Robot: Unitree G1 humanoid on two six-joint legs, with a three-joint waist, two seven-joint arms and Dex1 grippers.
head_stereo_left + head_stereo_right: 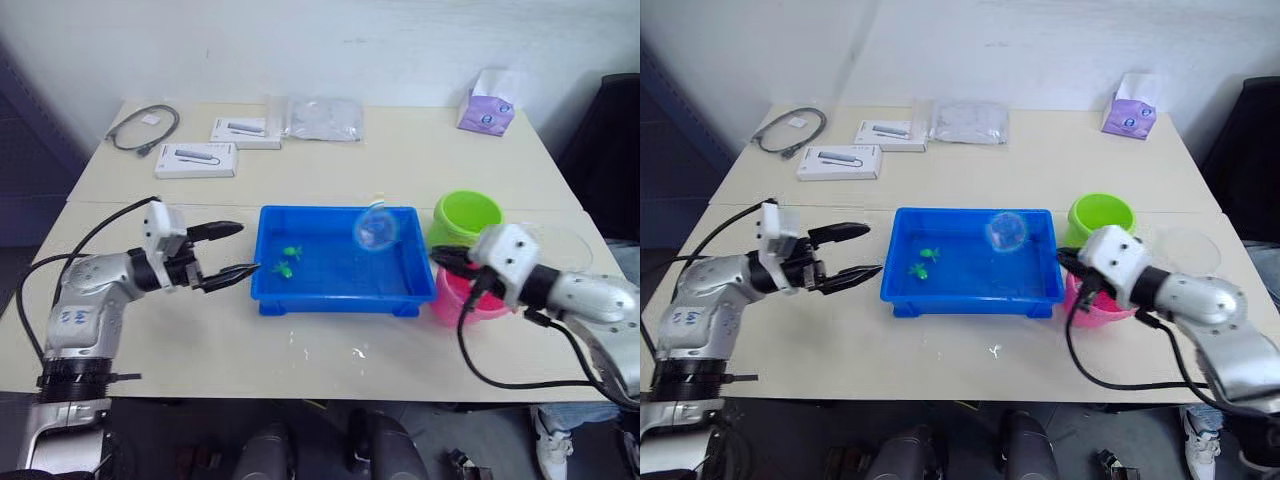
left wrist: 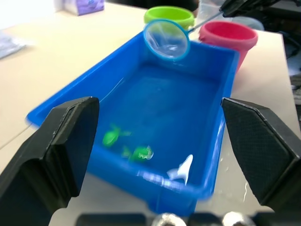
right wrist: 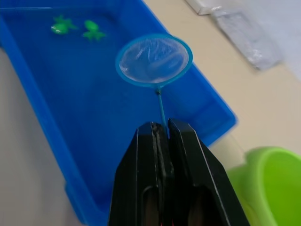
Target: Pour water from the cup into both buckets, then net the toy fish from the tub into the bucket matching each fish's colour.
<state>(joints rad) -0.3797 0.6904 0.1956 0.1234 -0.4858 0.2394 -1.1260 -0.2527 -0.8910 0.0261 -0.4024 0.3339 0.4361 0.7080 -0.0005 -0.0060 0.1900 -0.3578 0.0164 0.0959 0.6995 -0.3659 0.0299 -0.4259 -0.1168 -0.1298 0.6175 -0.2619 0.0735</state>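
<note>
Beige counter [image 1: 400, 160] carries the tub [image 1: 340, 292], and the netting step looks underway. Right tool [image 3: 160, 134] is clamped on the net [image 3: 154, 60], whose hoop hangs ahead of it above the tub's far end. Two green fish [image 1: 288, 260] lie beyond the hoop, nearer the left tool [image 1: 232, 250], which is spread wide and empty. Next, I judge, the hoop must dip and sweep toward them, then carry to the green bucket [image 1: 467, 218] beside the right tool.
</note>
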